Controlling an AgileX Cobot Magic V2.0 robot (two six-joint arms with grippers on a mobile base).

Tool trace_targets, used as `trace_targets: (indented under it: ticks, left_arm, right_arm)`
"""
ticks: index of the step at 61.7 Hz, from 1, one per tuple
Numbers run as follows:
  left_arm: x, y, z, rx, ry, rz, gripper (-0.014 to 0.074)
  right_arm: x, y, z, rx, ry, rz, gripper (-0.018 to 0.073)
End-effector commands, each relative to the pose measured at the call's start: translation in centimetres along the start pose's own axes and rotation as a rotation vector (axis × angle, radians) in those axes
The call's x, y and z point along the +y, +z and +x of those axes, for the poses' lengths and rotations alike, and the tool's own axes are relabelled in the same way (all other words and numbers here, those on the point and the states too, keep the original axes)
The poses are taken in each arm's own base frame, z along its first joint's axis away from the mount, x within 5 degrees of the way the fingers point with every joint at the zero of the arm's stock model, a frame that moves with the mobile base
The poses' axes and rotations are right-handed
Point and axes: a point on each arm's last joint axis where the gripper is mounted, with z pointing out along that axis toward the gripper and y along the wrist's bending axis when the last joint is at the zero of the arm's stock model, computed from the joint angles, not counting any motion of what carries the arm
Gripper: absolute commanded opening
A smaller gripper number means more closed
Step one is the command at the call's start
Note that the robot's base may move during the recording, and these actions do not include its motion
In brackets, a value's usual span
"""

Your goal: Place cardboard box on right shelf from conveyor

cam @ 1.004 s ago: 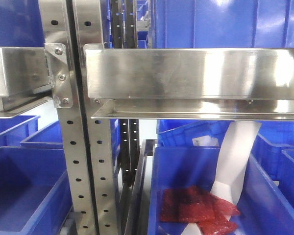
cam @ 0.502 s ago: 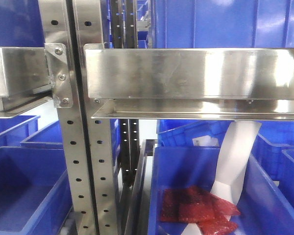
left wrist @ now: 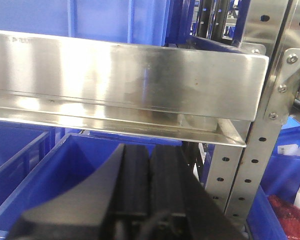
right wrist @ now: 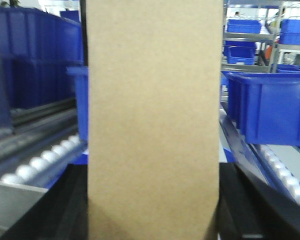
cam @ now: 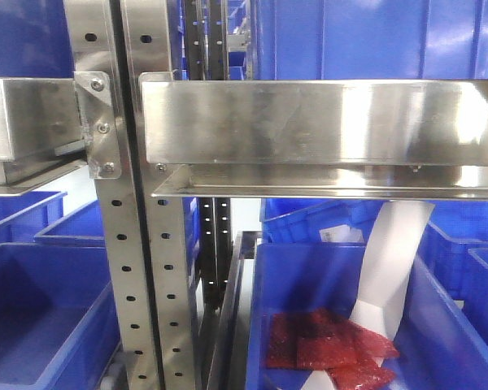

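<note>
Transfer step — my right gripper (right wrist: pixel 153 202) clamps the box (right wrist: pixel 154 115) upright. My left gripper (left wrist: pixel 149 185) is pinched shut, empty. The right shelf (cam: pixel 309 122) sits at 12 o'clock — next I raise the box over its front.

The left gripper (left wrist: pixel 149 152) is matte black, with two flat, thick fingers (left wrist: pixel 135 175) that have squared tips and long straight edges. They are set on a broad black base that flares outward to both sides. Of the right gripper (right wrist: pixel 152 200) only black, smooth-sided fingers (right wrist: pixel 242 205) show, dim and blurred.
</note>
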Motion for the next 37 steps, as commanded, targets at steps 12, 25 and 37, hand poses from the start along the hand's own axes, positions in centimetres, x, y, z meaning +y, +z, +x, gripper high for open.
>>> trace_targets:
  ticks: [12, 25, 37]
  left_arm:
    - [0.0, -0.1, -0.9, -0.092, -0.007, -0.003, -0.0119]
    - [0.0, -0.1, -0.9, -0.092, -0.007, -0.003, -0.0119]
    - [0.0, -0.1, -0.9, -0.092, -0.007, -0.003, -0.0119]
  right_arm:
    - [0.1, 4.3, -7.4, 0.031, -0.005, -0.004, 0.0029]
    - [-0.5, 10.2, -9.7, 0.197, -0.125, 0.029, 0.0029]
    - [-1.4, 14.8, -10.2, 0.192, -0.368, 0.097, 0.0029]
